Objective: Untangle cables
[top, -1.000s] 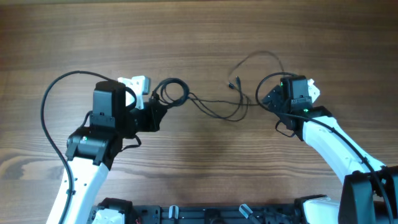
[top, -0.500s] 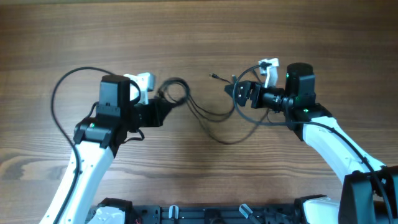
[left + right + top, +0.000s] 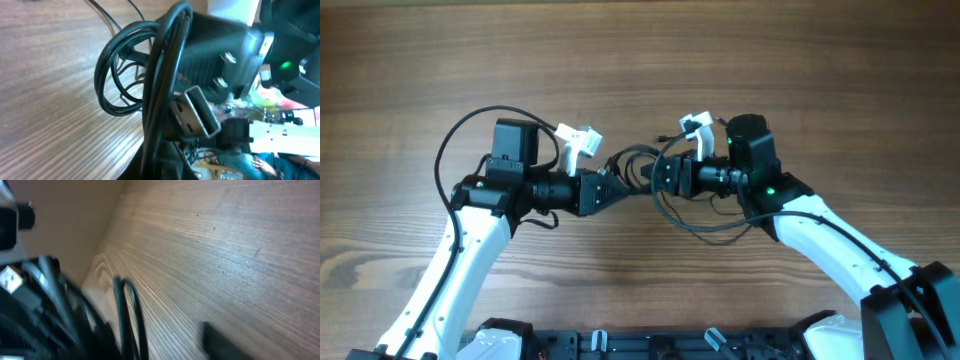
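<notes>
Both arms have swung inward since half a second ago, so the left jaws and right jaws now nearly meet over the middle of the tabletop (image 3: 640,60), with the cables (image 3: 632,160) bunched between them. The left jaws are clenched on the cables: in the left wrist view the black cords rise from them in a tight bundle, fan into loops, and carry a silver USB plug (image 3: 197,112). The right wrist view is too blurred to tell whether the right jaws grip. Part of the cables sags in a slack loop on the wood beside the right arm (image 3: 820,225), where a green light (image 3: 767,188) glows.
</notes>
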Motion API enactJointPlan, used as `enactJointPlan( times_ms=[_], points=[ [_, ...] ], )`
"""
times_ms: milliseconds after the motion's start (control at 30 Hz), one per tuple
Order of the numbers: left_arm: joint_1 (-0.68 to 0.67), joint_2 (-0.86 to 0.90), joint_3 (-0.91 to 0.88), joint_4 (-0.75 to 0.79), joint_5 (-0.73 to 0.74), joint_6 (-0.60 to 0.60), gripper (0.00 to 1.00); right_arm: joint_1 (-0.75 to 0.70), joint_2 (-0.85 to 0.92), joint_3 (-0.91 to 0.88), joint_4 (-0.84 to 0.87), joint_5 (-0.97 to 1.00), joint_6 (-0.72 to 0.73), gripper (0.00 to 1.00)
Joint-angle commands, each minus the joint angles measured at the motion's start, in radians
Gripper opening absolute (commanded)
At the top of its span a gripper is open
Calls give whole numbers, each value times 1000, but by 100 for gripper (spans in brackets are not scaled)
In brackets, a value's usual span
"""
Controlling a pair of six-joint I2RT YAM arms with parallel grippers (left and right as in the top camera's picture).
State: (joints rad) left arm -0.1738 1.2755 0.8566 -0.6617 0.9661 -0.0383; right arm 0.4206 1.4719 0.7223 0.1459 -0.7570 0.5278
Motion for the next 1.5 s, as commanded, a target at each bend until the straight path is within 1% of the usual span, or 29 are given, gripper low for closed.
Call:
enactJointPlan(
  times_ms=[0, 33, 100, 133, 167, 233, 267, 300, 333, 367, 433, 467, 500, 533, 567, 667, 700, 767, 800, 933, 1033, 1100, 1200, 1233, 1267, 1333, 1400, 1433, 1467],
  points=[
    [-6, 0, -3, -80, 30, 138, 4, 1, 9, 3, 25, 24, 94, 17],
    [-7, 0, -3, -106, -24, 138, 4, 1, 9, 3, 44, 24, 127, 5],
    [-7, 0, -3, -117, -125, 109, 4, 1, 9, 3, 56, 24, 156, 4],
    [-7, 0, -3, -112, -190, 57, 4, 1, 9, 3, 55, 24, 156, 4],
    [-6, 0, -3, -101, -294, -43, 10, 1, 9, 3, 51, 24, 156, 4],
    [3, 0, -3, -71, -523, -314, 51, 1, 9, 3, 50, 24, 157, 4],
    [10, 0, -3, -51, -570, -417, 80, 1, 9, 3, 49, 31, 157, 5],
    [16, 0, -3, -25, -566, -492, 88, 1, 9, 3, 47, 42, 161, 4],
    [15, 0, -3, 1, -544, -539, 92, 1, 9, 3, 45, 56, 174, 4],
    [12, 0, -3, 33, -496, -575, 92, 1, 9, 3, 42, 81, 190, 5],
    [5, 0, -3, 92, -370, -580, 90, 1, 9, 3, 40, 127, 177, 5],
    [0, 0, -3, 115, -310, -580, 84, 1, 9, 3, 40, 153, 171, 4],
    [-6, 0, -3, 126, -268, -580, 69, 1, 9, 3, 41, 183, 158, 5],
    [-12, 0, -3, 124, -253, -581, 57, 1, 9, 3, 40, 207, 151, 5],
    [-22, 0, -4, 109, -249, -613, 55, 1, 9, 3, 35, 227, 152, 5],
    [-53, 3, -8, 66, -269, -793, 58, 1, 9, 3, 32, 234, 151, 5],
    [-63, 6, -12, 66, -278, -839, 65, 1, 9, 3, 32, 234, 151, 4],
    [-91, 16, -26, 68, -312, -958, 73, 1, 9, 3, 32, 233, 153, 4],
    [-105, 21, -29, 69, -335, -992, 72, 1, 9, 3, 29, 233, 153, 5],
    [-181, 53, -35, 140, -432, -1085, 60, 2, 9, 3, 17, 233, 153, 5],
    [-216, 85, -35, 174, -514, -1162, 45, 2, 9, 3, 17, 229, 153, 4],
    [-221, 108, -35, 183, -550, -1187, 45, 3, 9, 3, 17, 221, 153, 4],
    [-222, 146, -35, 238, -567, -1186, 43, 8, 9, 3, 17, 221, 152, 4],
    [-222, 160, -35, 266, -568, -1186, 34, 8, 9, 3, 17, 221, 153, 4],
    [-222, 167, -35, 282, -568, -1186, 30, 8, 9, 3, 17, 221, 153, 4],
    [-222, 182, -35, 309, -568, -1186, 29, 8, 9, 3, 17, 221, 153, 5],
    [-222, 189, -35, 326, -568, -1186, 19, 8, 9, 3, 17, 217, 153, 5],
    [-222, 191, -35, 335, -568, -1186, 20, 8, 9, 3, 17, 209, 153, 4],
    [-222, 191, -35, 343, -568, -1187, 22, 9, 9, 3, 16, 206, 153, 4]
  ],
)
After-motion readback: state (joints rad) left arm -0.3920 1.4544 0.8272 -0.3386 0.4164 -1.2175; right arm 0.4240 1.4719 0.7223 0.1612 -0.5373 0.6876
